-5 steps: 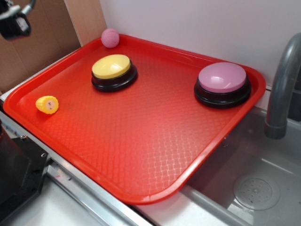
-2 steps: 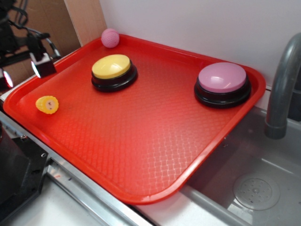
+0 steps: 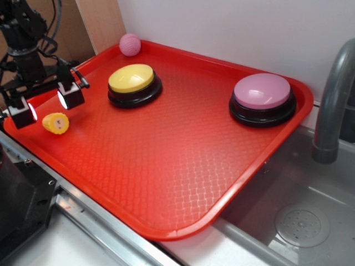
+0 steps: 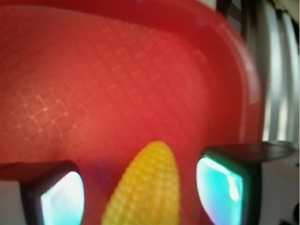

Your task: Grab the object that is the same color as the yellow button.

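Small stubby yellow corn-cob toy (image 3: 56, 123) lies near the left rim of the textured red plastic tray (image 3: 166, 166). Black gripper (image 3: 45, 105) hangs above it, fingers spread wide either side, untouching. Yellow-domed push button on black base (image 3: 134, 85) sits well apart, with bare tray between.

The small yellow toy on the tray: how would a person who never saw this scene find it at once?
Start at the red tray and go to its left edge, beside the end effector. There lies the small yellow toy, ribbed like corn. It is far smaller than the yellow button, and the pink ball is round.
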`<control>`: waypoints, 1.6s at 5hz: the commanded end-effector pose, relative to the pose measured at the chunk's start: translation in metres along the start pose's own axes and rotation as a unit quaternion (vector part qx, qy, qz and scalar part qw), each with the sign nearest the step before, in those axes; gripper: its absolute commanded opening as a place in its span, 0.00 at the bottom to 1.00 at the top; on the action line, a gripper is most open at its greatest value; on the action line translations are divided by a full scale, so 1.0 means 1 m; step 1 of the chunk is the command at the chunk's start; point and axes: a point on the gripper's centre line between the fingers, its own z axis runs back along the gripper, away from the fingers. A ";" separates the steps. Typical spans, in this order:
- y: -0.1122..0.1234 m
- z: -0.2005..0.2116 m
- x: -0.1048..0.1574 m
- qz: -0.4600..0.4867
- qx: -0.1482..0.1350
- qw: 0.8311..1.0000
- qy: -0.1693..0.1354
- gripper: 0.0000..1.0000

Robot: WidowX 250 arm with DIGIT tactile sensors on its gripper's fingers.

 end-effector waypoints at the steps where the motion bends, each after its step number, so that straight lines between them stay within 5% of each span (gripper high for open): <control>1: 0.001 -0.011 -0.021 0.009 -0.054 0.998 0.011 1.00; 2: -0.001 -0.010 -0.025 -0.002 -0.056 0.998 0.011 0.33; 3: -0.003 -0.007 -0.026 -0.015 -0.063 0.998 0.001 0.00; 5: -0.018 0.034 -0.026 -0.186 -0.067 0.980 -0.020 0.00; 6: -0.036 0.076 -0.042 -0.306 -0.085 0.948 -0.014 0.00; 8: -0.059 0.129 -0.098 -0.529 -0.111 0.841 0.014 0.00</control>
